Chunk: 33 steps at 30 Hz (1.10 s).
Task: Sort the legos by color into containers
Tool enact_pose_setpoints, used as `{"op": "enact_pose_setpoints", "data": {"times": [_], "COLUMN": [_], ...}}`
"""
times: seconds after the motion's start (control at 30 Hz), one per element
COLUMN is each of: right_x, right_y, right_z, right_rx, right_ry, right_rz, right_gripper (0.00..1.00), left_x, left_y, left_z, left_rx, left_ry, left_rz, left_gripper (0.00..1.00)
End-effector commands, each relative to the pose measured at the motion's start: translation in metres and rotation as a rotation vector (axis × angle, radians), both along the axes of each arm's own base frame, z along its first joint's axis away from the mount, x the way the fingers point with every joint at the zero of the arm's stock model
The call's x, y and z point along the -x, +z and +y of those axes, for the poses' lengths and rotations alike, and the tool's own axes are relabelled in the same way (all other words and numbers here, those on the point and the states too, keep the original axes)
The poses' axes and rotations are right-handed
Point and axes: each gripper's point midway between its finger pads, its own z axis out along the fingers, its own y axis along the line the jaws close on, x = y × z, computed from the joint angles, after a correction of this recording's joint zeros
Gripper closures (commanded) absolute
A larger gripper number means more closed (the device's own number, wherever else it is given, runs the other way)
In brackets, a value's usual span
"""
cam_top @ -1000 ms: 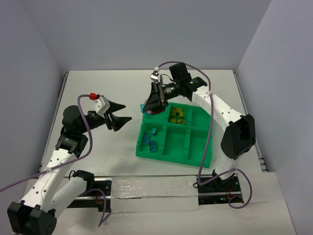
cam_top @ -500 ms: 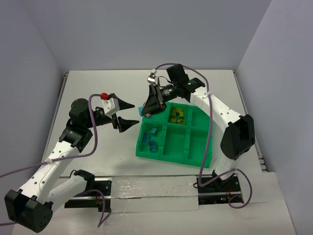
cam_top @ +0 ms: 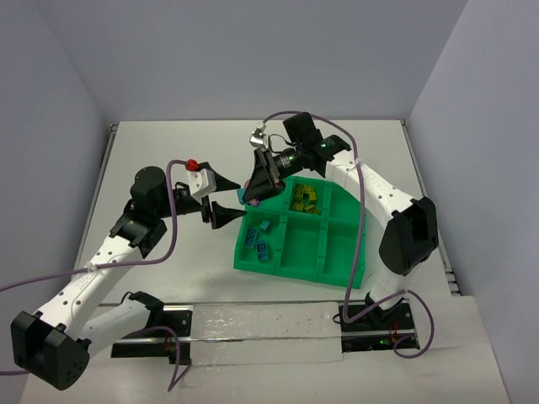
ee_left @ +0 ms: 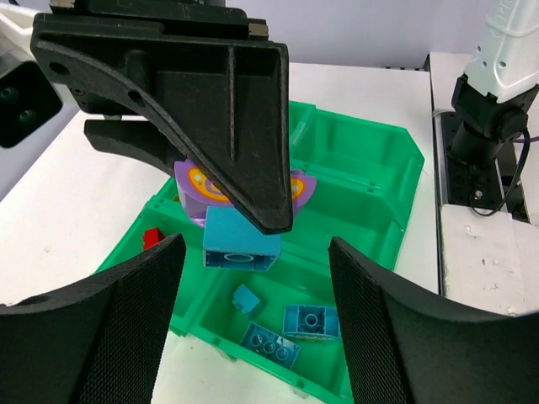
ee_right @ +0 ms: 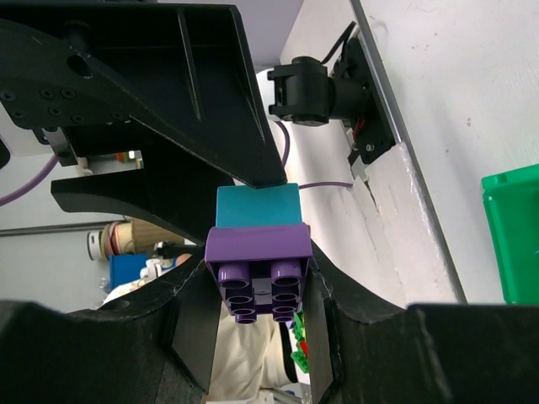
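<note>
My right gripper [cam_top: 251, 192] is shut on a stack of legos, a purple brick [ee_right: 257, 251] with a cyan brick [ee_right: 257, 206] stuck to it. It holds the stack in the air over the far-left corner of the green tray [cam_top: 341, 246]. My left gripper [cam_top: 241, 199] is open, and its two fingers stand on either side of the cyan brick [ee_left: 242, 246] without touching it. In the left wrist view the purple brick [ee_left: 195, 187] shows under the right gripper's black finger [ee_left: 219, 109]. Several cyan legos [cam_top: 259, 240] lie in the near-left compartment. Yellow-green legos [cam_top: 305, 199] lie in the far-middle compartment.
A red brick [ee_left: 152, 238] lies in the far-left compartment, below the held stack. The other tray compartments [cam_top: 335, 244] on the right look empty. The right arm's base [ee_left: 493, 126] stands past the tray in the left wrist view. Grey walls enclose the white table [cam_top: 177, 151].
My left arm has swung right toward the tray until its open fingers flank the held stack. My right gripper has shifted slightly toward the near side with the stack.
</note>
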Motion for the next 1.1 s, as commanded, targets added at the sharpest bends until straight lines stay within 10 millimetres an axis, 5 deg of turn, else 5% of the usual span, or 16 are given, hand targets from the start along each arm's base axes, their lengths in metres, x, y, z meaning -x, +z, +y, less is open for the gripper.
{"op": "enact_pose_setpoints", "data": {"times": [0.0,0.57,0.67,0.7,0.8,0.87,1.0,1.07], "right_x": [0.012,0.014,0.016,0.017,0.016,0.015,0.01,0.004], "right_y": [0.02,0.028,0.029,0.029,0.032,0.034,0.029,0.023], "right_z": [-0.001,0.003,0.002,0.003,0.005,0.005,0.006,0.006], "right_rx": [-0.042,-0.059,-0.068,-0.075,-0.087,-0.089,-0.071,-0.045], "right_ry": [0.036,0.051,0.055,0.058,0.054,0.053,0.029,-0.003], "right_rz": [-0.041,-0.043,-0.039,-0.028,-0.012,-0.018,-0.02,-0.025], "right_gripper": [1.0,1.0,1.0,1.0,0.99,0.92,0.55,0.48], "left_x": [-0.002,0.001,0.003,0.004,0.002,0.004,0.008,0.008], "left_y": [0.032,0.032,0.031,0.031,0.033,0.028,0.027,0.023], "left_z": [-0.005,-0.011,-0.013,-0.014,-0.016,-0.015,-0.01,-0.007], "left_rx": [0.039,0.044,0.046,0.048,0.047,0.033,0.035,0.034], "left_ry": [-0.016,-0.039,-0.057,-0.064,-0.068,-0.07,-0.047,-0.03], "left_rz": [-0.111,-0.082,-0.076,-0.065,-0.03,-0.007,-0.026,-0.026], "left_gripper": [0.25,0.58,0.8,0.94,1.0,1.0,1.0,1.0]}}
